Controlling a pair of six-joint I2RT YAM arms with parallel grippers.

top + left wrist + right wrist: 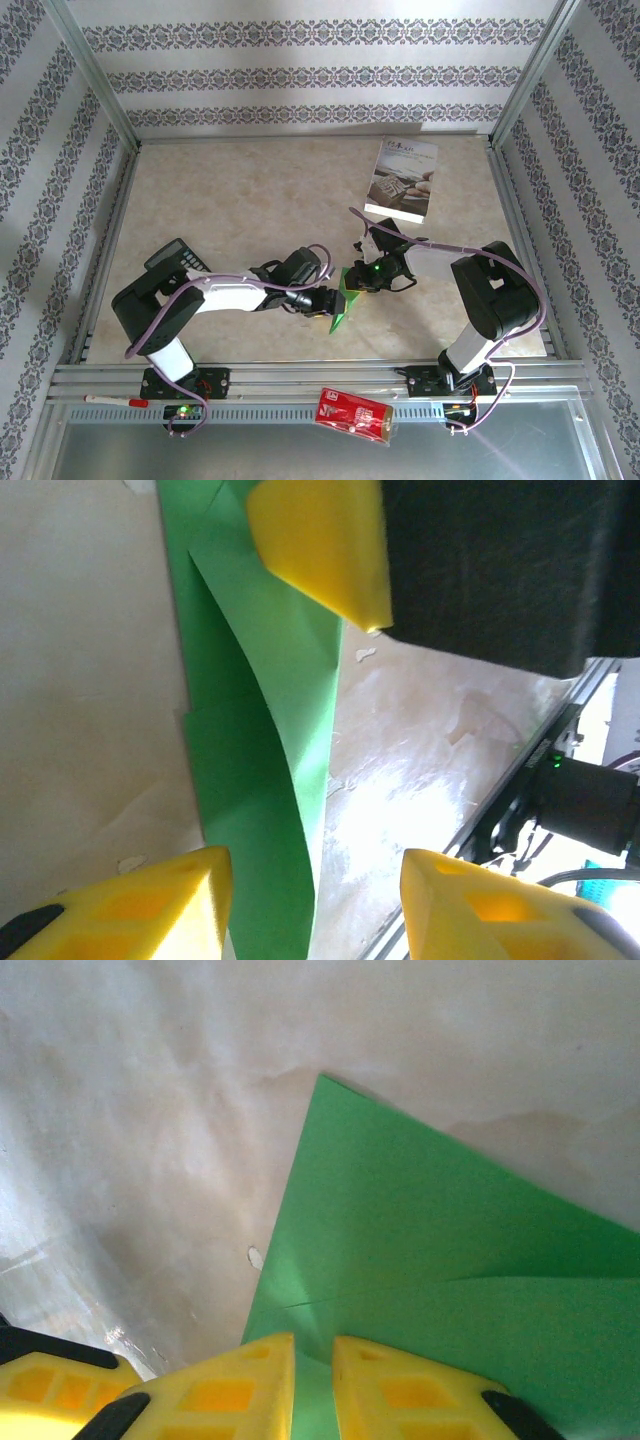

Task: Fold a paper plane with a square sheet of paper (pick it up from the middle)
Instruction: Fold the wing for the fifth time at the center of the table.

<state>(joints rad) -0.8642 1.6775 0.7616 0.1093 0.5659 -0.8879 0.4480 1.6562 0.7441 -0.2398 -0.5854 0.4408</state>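
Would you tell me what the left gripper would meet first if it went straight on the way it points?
Probably the green paper, whose edge stands between the open fingers of the left gripper; beyond it, a yellow finger of the right gripper. Depth is unclear.

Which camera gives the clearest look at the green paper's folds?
Right wrist: the green paper lies broad and close, pointed corner and creases plain, the right gripper over it. Left wrist gives a curling folded strip; top external, a small green patch.
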